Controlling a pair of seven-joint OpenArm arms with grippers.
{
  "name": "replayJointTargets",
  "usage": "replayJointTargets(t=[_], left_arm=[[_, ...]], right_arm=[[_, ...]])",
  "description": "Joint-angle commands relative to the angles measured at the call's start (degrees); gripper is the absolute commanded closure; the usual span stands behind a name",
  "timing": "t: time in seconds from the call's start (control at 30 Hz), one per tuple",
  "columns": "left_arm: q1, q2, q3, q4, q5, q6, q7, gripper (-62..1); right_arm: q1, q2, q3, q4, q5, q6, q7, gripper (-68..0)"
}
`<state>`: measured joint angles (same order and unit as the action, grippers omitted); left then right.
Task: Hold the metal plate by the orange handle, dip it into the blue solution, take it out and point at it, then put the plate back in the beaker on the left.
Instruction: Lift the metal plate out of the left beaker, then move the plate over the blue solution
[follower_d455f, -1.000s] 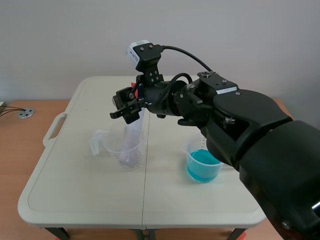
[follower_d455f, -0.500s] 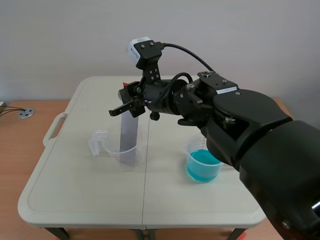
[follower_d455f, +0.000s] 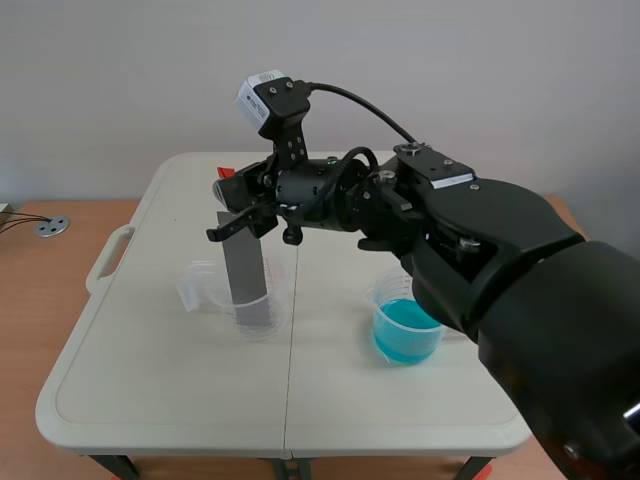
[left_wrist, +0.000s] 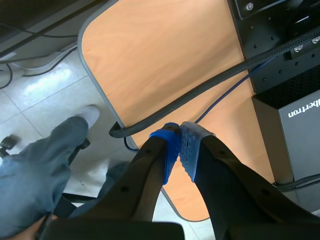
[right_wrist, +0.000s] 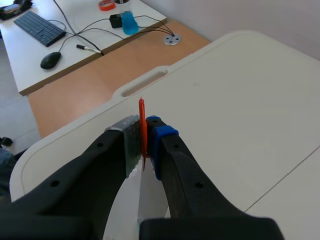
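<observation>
Right wrist view: right tool (right_wrist: 145, 136) clamps orange handle (right_wrist: 142, 116) (plate (follower_d455f: 245, 275) in beaker (follower_d455f: 204, 286)); left tool (left_wrist: 180, 145) closed, empty.

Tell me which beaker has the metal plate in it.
The clear left beaker: the metal plate's lower end is inside it. The right beaker holds only blue solution.

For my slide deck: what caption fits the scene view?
Right gripper holds the metal plate by its orange handle, lower end in the left beaker, blue solution alongside.
</observation>
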<state>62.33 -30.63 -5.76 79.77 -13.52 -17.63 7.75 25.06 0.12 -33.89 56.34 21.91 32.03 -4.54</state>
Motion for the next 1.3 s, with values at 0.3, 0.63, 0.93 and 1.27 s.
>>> replayJointTargets(t=[0.3,0.63,0.93,1.27], left_arm=[[0.3,0.1,0.1,0.8,-0.4,-0.1,-0.2,-2.7],[0.3,0.1,0.1,0.8,-0.4,-0.1,-0.2,-2.7],[0.3,0.1,0.1,0.8,-0.4,-0.1,-0.2,-2.7],[0.3,0.1,0.1,0.8,-0.4,-0.1,-0.4,-2.7]], right_arm=[[1.5,-0.1,-0.4,2.2,0.4,5.4,3.5,-1.3],[-1.3,3.2,-0.4,13.0,0.4,5.6,3.9,-1.3],[-4.7,6.8,-0.2,25.1,0.4,5.3,3.4,-1.3],[-5.4,9.4,0.1,35.0,0.4,4.4,1.9,-1.3]])
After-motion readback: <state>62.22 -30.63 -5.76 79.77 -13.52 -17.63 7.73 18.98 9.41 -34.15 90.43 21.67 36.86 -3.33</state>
